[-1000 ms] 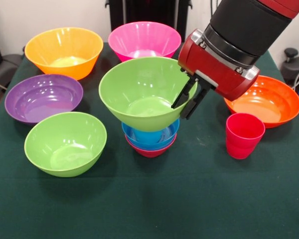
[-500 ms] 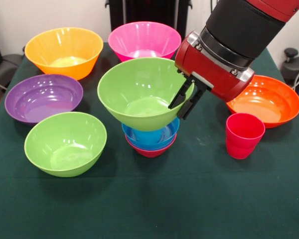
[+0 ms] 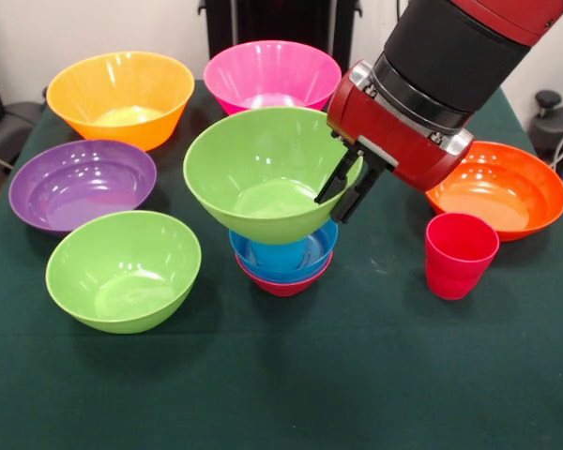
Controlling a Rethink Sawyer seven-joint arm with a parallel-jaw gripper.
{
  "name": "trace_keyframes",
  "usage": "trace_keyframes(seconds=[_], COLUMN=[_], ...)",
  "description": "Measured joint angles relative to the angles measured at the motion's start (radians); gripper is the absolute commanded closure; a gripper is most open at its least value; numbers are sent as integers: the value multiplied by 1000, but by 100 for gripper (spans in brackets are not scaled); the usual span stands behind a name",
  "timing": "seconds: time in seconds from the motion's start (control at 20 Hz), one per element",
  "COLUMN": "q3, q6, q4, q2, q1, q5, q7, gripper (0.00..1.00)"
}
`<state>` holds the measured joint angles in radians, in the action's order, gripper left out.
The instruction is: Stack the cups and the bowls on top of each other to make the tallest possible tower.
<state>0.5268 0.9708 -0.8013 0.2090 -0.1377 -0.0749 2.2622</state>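
While pinching the rim: the gripper point(image 3: 341, 192) has one finger inside and one outside the lime green bowl point(image 3: 263, 173), closed on its edge.
Bowl position: atop the tower point(image 3: 283, 258), tilted.
Done: red bowl, blue bowl, blue cup stacked.
Left: red cup point(image 3: 460, 253), five loose bowls.

Jaws point(image 3: 342, 195) astride green bowl point(image 3: 263, 169) rim

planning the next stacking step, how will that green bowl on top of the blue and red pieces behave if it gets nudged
The green bowl is much wider than the blue bowl beneath it and already sits tilted, so it would probably tip or slide off. Its glossy plastic suggests it is light, stiff and slippery. The end effector pinching its rim could easily lever it over.
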Motion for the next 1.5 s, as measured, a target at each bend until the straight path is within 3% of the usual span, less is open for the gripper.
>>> trace_keyframes(seconds=[1.5], q3=[0], q6=[-68], q4=[-52], q2=[1], q1=[-6], q5=[0], q7=[0], gripper=[100])
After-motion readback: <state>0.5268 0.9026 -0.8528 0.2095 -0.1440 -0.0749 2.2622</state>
